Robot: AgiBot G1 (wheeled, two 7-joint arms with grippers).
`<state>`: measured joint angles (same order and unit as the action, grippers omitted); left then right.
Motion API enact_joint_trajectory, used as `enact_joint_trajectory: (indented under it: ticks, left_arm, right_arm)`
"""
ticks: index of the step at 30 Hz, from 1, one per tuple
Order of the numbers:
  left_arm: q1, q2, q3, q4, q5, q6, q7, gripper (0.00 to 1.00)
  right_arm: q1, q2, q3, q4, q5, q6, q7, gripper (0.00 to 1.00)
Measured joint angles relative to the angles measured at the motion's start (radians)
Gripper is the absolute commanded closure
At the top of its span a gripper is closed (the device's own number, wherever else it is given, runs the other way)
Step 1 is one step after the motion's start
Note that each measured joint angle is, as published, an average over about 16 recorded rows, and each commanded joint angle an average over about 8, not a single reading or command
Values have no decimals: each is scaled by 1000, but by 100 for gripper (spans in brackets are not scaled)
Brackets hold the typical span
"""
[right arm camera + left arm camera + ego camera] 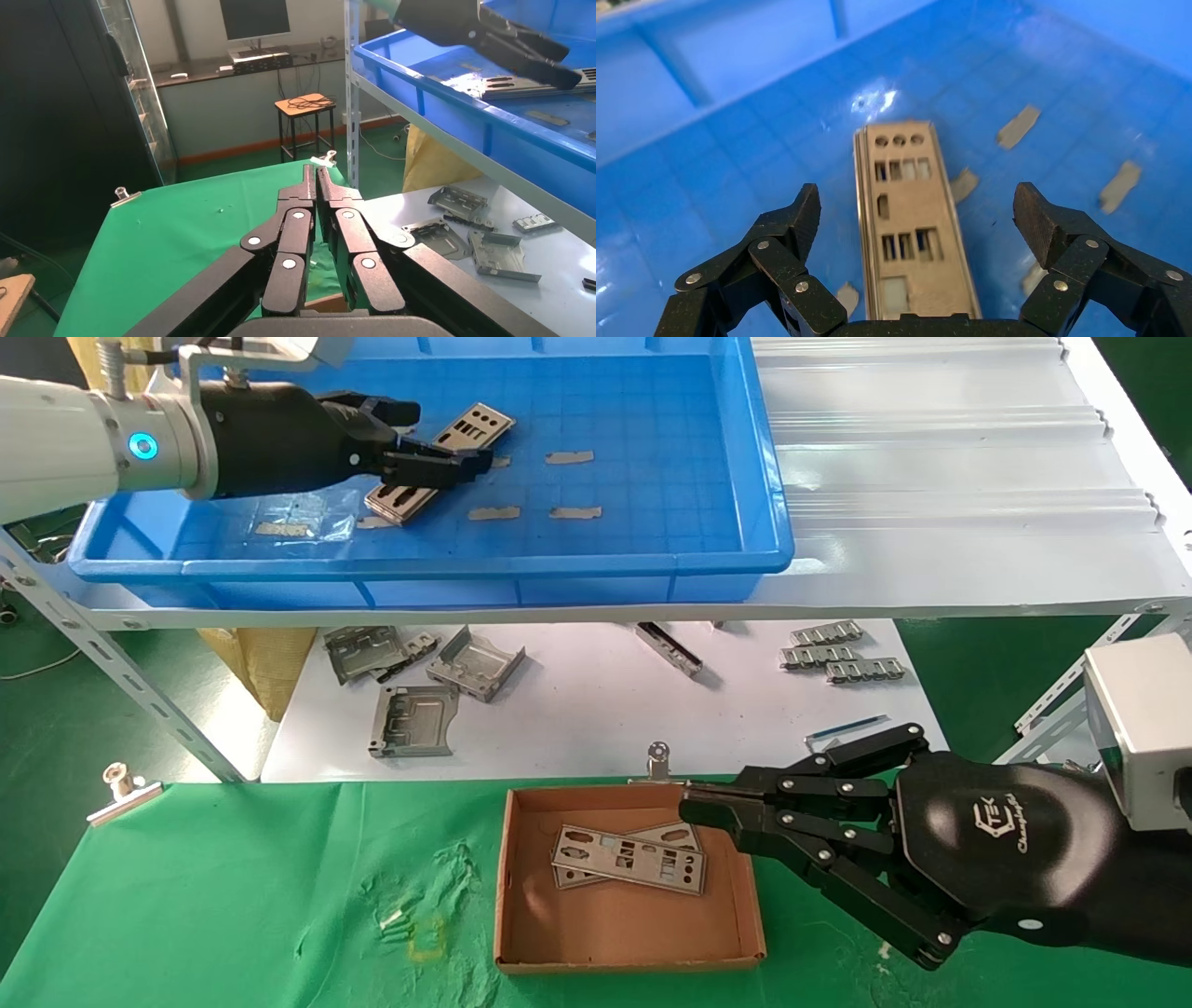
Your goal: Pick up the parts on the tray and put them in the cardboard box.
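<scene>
Small shallow brown cardboard box (624, 933), low-walled, on the green cloth (233, 896) nearest the robot: contains two thin flat silver-grey punched metal plates (629, 861), overlapping, toward the box's far side. Right gripper (694, 810), black, just above the box's far right corner, fingers pressed together and holding nothing; the right wrist view confirms the closed tips. Two silver binder clips on the cloth's far edge, one (658, 759) just beyond the box, one (121, 789) well to its left. White lower shelf (596, 710) beyond the box: boxy folded grey metal brackets (424, 682) to the left, small ribbed metal strips (843, 654) to the right. Large shallow bright-blue plastic tray (726, 477), on the upper shelf farthest from the box, gridded floor with bits of tan tape (568, 457): contains a small stack of the same punched plates (480, 426) in its left part. Left gripper (438, 449) over this stack, fingers spread on either side of it, not touching it in the left wrist view.
</scene>
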<state>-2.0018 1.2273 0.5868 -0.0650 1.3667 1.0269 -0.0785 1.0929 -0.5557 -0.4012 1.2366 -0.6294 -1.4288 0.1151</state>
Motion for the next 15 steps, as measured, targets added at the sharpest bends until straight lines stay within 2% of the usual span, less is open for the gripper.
enact_joint_trajectory:
  ticks: [4, 6, 7, 15]
  left_arm:
    - [-5, 11, 4, 19, 6, -15, 8, 81]
    - [-7, 15, 6, 26, 9, -21, 13, 96]
    - [-8, 17, 6, 28, 10, -23, 15, 100]
    - [-16, 28, 11, 41, 16, -28, 34, 100]
  right_arm:
    - [0, 0, 0, 0, 0, 0, 0, 0]
    - [0, 0, 0, 0, 0, 0, 0, 0]
    - [0, 0, 0, 0, 0, 0, 0, 0]
    - [0, 0, 0, 0, 0, 0, 0, 0]
